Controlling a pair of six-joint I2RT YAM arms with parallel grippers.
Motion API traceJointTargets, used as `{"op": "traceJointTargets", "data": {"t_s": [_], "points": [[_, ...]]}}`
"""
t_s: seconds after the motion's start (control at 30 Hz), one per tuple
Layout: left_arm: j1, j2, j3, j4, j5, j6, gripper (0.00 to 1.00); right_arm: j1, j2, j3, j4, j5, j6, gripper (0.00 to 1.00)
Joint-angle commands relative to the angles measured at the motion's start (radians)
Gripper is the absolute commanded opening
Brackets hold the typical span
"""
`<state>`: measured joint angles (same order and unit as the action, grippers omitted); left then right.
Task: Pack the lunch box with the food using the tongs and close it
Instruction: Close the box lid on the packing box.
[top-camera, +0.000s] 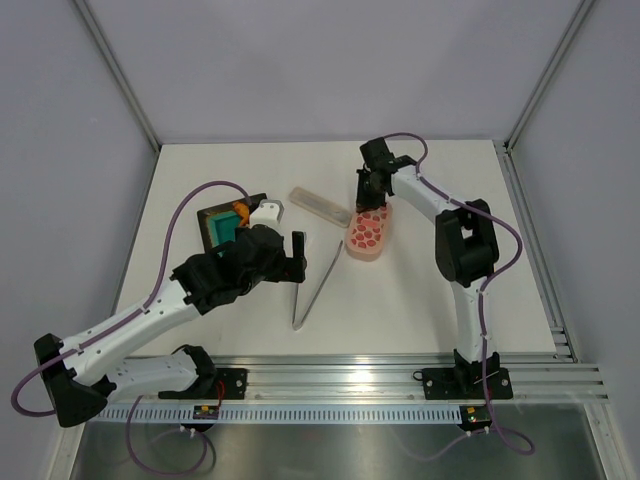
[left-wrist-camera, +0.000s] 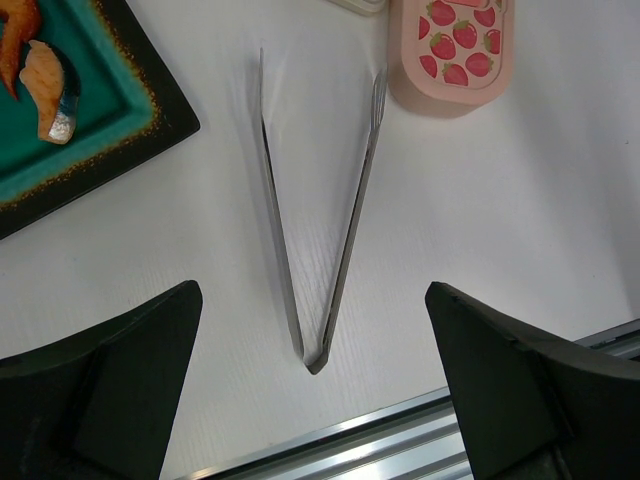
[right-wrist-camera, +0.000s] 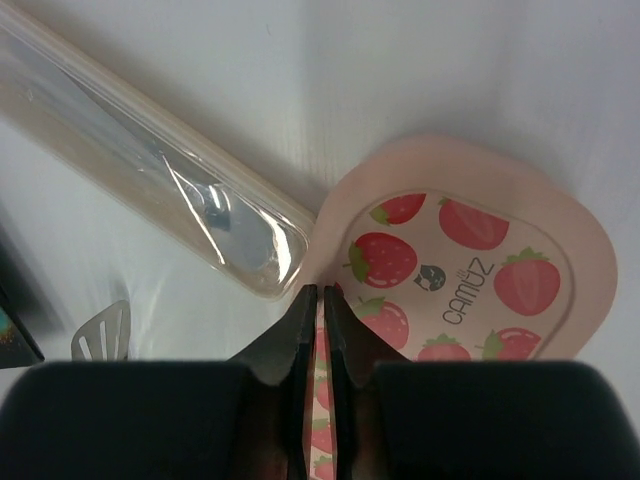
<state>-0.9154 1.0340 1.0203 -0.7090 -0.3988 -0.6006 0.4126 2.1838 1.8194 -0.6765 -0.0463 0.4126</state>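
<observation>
The lunch box (top-camera: 368, 233) lies right of centre with its strawberry-print lid (right-wrist-camera: 470, 260) on top. My right gripper (top-camera: 372, 203) is at the lid's far edge. Its jaws are only a thin slit apart, and the print shows through the slit. The tongs (top-camera: 318, 285) lie flat in a narrow V, their joined end (left-wrist-camera: 315, 362) nearest me. My left gripper (left-wrist-camera: 312, 300) hangs wide open over that joined end and holds nothing. The food (left-wrist-camera: 45, 75), orange and dark pieces, rests on the teal mat at the left.
The dark tray (left-wrist-camera: 165, 110) with the teal mat is at the left (top-camera: 222, 228). A slim clear case (right-wrist-camera: 150, 160) lies beside the lid's far end (top-camera: 320, 205). One slotted tong tip (right-wrist-camera: 100, 335) shows near the case. A metal rail (top-camera: 400, 372) runs along the near edge.
</observation>
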Motion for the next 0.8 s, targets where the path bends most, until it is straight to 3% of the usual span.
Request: {"op": "traceJointTargets", "data": {"t_s": [0.0, 0.3, 0.63, 0.77], "points": [[0.004, -0.014, -0.003, 0.028, -0.018, -0.008, 0.99, 0.02, -0.054, -0.052, -0.015, 0.013, -0.008, 0.13], [0.006, -0.026, -0.015, 0.036, -0.015, -0.004, 0.99, 0.074, -0.266, -0.18, 0.026, 0.042, -0.011, 0.14], [0.006, -0.037, -0.026, 0.039, -0.012, -0.005, 0.99, 0.117, -0.243, -0.39, 0.094, 0.069, 0.025, 0.13], [0.007, -0.031, -0.026, 0.04, -0.005, -0.002, 0.99, 0.117, -0.242, -0.375, 0.058, 0.08, 0.012, 0.11]]}}
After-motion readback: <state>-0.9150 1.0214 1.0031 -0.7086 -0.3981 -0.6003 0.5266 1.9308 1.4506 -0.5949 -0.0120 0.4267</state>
